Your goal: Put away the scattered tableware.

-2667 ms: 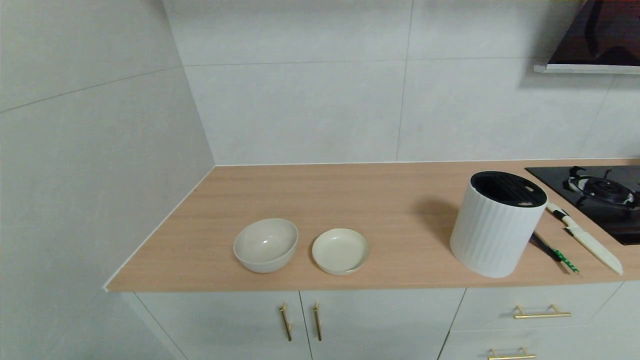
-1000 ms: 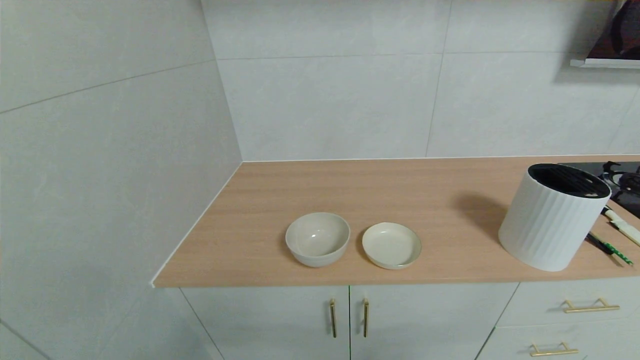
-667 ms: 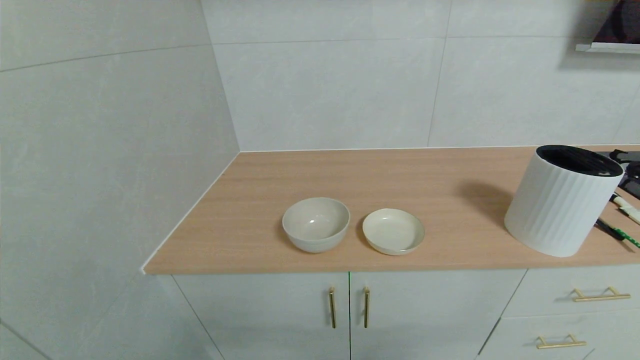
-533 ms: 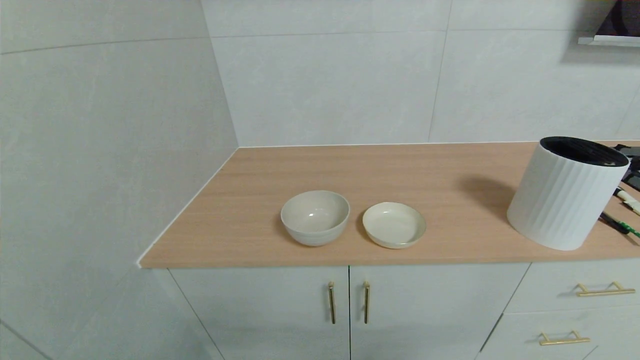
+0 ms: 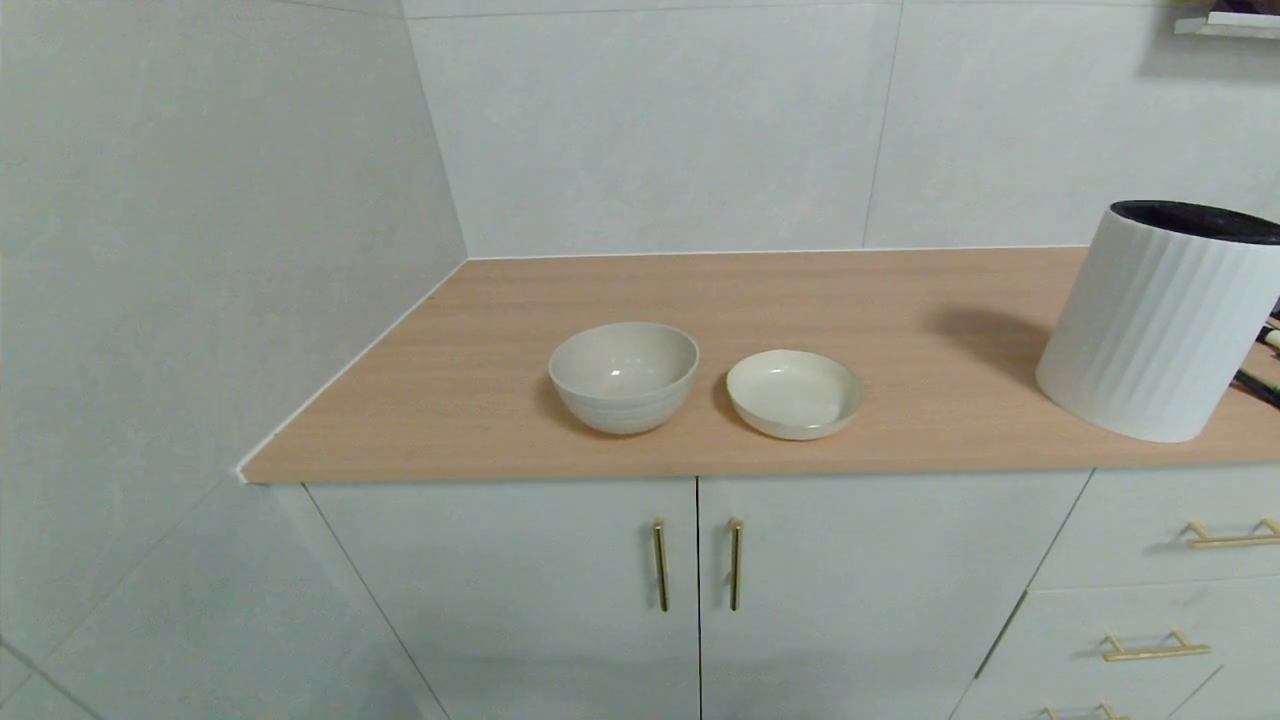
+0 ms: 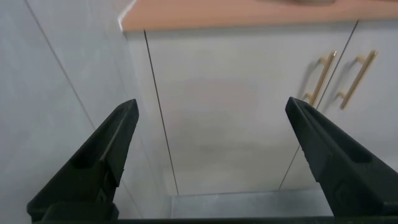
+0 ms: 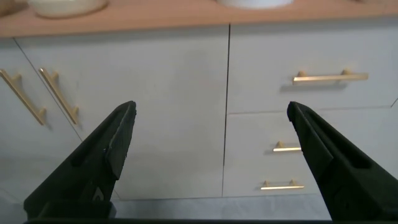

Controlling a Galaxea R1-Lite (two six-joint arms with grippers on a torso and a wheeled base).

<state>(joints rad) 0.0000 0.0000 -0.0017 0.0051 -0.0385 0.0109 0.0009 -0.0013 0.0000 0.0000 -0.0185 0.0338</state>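
While the head camera has dipped lower than half a second back, shifting the whole view, the tableware lies as it did. Bowl (image 5: 623, 375) and shallow dish (image 5: 794, 392) sit side by side, not quite touching, near the front edge of the tabletop (image 5: 480, 430), bowl nearer the left wall.

Left gripper (image 6: 210, 106) is held low, below the tabletop edge, facing the cabinet door (image 6: 224, 124); jaws wide apart, holding nothing. Right gripper (image 7: 210, 109) is equally low, facing the seam between door and drawer fronts (image 7: 311, 137); jaws wide apart, holding nothing.

White ribbed holder (image 5: 1160, 325) stands toward the right end of the tabletop, well apart from the dish. Brass handles (image 5: 659, 564) sit below the bowl and dish.
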